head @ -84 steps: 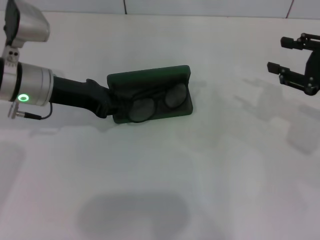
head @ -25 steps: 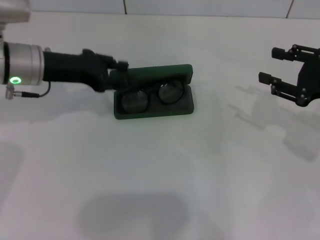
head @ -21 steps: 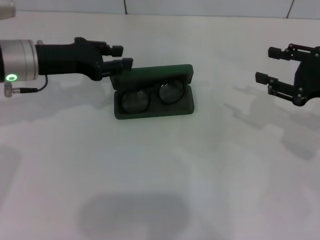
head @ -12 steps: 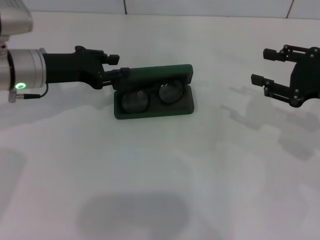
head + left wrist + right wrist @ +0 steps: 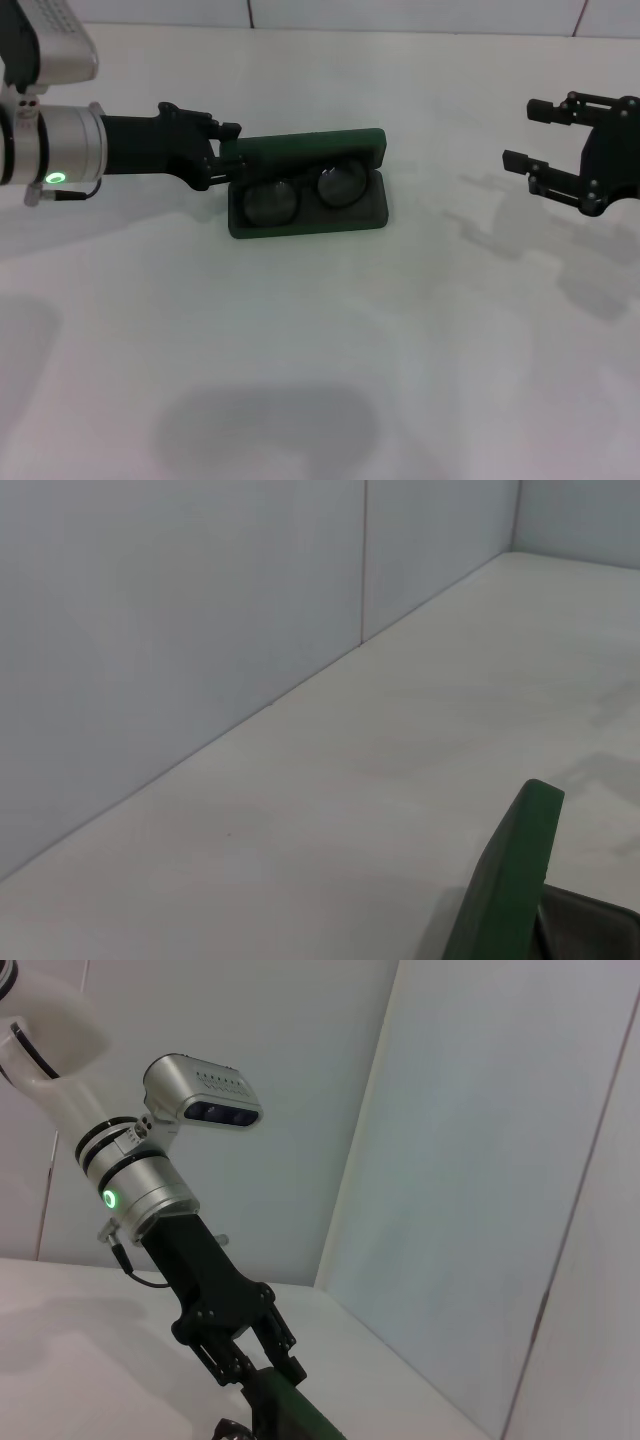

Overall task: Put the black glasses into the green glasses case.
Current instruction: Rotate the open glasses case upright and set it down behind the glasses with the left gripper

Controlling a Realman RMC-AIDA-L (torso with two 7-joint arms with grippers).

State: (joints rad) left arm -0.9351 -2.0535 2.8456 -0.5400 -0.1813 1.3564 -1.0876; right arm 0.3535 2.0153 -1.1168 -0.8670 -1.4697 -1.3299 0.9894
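The green glasses case lies open in the middle of the table, its lid standing up at the back. The black glasses lie folded inside it, both lenses showing. My left gripper is open at the lid's left end, one finger behind it and one in front. The right wrist view shows that gripper over the lid's edge. In the left wrist view the lid's green edge and part of the case's dark base appear. My right gripper hovers open far to the right, holding nothing.
The white table carries nothing besides the case. A pale panelled wall runs along the table's far edge.
The left gripper let go of the glasses in the case, lifted away open, then came back down to the lid's left end. The lid stands more upright. The right gripper drifted slightly left.
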